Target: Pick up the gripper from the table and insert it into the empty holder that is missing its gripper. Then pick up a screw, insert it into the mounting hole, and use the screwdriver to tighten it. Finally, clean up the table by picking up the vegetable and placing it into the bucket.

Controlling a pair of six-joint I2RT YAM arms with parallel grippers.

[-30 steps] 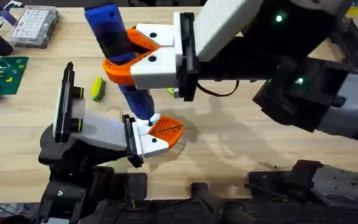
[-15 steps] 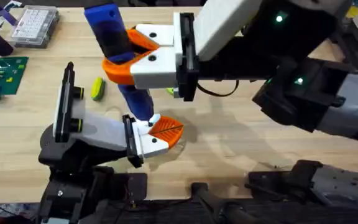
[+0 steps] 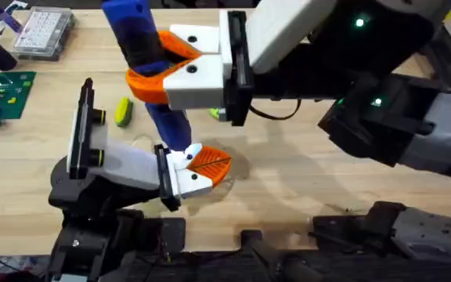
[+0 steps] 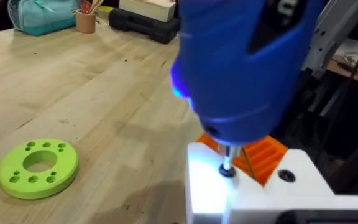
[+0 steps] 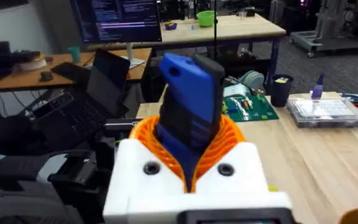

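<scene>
Right gripper clamped on the screwdriver, held near upright above table centre, thin tip down at the left gripper. Left gripper low, near edge; its white fingers are together. Vegetable lies on the table, left of the screwdriver. Lime-green ring flat nearby.

A pale wooden counter carries the things. At its far left corner lies a clear plastic parts box, and nearer, at the left edge, a green circuit board. The yellow-green vegetable lies on bare wood left of centre. A lime-green ring lies flat on the boards.
</scene>
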